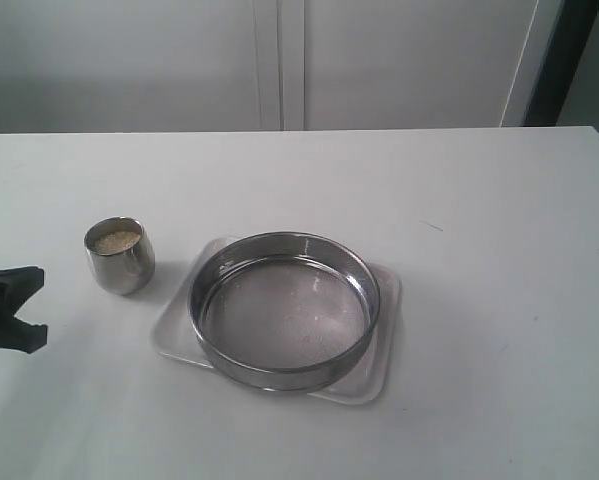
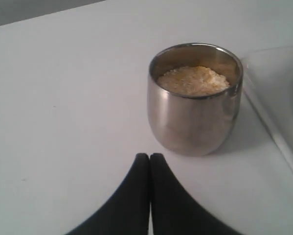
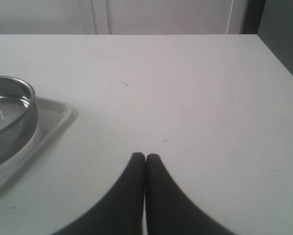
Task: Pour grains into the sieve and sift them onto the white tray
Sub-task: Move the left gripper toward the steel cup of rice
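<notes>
At left, the left claw (image 2: 149, 157) is pointing at the steel cup (image 1: 120, 256) from just short of it, its two black fingers pressed together and gripping nothing. The grains (image 1: 116, 241) are sitting in the cup, which is standing upright on the table (image 1: 479, 190) just beside the white tray (image 1: 385, 300). The sieve (image 1: 284, 312) is resting on that tray, its mesh looking bare. Pouring appears not yet begun; the next move is likely calling for the claw to part and take the cup. At right, the right claw (image 3: 145, 157) is waiting near the tray, likewise closed and empty.
</notes>
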You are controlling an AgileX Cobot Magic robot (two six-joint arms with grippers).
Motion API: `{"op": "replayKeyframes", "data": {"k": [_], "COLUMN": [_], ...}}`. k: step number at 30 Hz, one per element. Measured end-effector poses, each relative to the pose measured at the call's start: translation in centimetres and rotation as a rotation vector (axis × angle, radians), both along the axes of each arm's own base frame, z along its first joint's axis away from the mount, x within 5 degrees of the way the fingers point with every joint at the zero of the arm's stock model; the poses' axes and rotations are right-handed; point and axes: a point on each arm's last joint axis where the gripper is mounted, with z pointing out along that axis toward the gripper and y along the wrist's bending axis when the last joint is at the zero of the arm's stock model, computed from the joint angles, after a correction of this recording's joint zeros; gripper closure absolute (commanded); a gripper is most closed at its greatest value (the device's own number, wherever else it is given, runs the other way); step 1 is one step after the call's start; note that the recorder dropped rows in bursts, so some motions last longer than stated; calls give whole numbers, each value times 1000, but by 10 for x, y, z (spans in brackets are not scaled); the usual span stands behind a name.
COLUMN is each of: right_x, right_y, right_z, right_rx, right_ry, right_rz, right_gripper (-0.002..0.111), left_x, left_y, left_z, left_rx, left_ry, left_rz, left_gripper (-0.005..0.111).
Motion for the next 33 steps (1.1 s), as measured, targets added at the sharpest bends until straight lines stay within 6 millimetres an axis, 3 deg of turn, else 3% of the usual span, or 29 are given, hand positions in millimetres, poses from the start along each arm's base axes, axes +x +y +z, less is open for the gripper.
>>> {"op": "replayKeyframes", "data": {"k": [9, 20, 22, 28, 30, 33], "right_x": [0, 0, 0, 0, 0, 0], "right_y": [0, 0, 0, 0, 0, 0], "right_z": [0, 0, 0, 0, 0, 0], "right_rx": [0, 0, 0, 0, 0, 0], "right_ry": [0, 0, 0, 0, 0, 0], "right_rz": [0, 0, 0, 0, 0, 0], "right_gripper": [108, 108, 108, 108, 108, 108], "left_x": [11, 11, 11, 11, 11, 11], "left_y": [-8, -9, -9, -9, -9, -10], "left_z": [-20, -21, -21, -21, -21, -21], "left_rx": [8, 10, 10, 8, 9, 9], "left_ry": [41, 39, 39, 40, 42, 41], "left_rz": [-147, -159, -159, -159, -170, -175], "left_gripper": [107, 106, 96, 14, 1, 2]}}
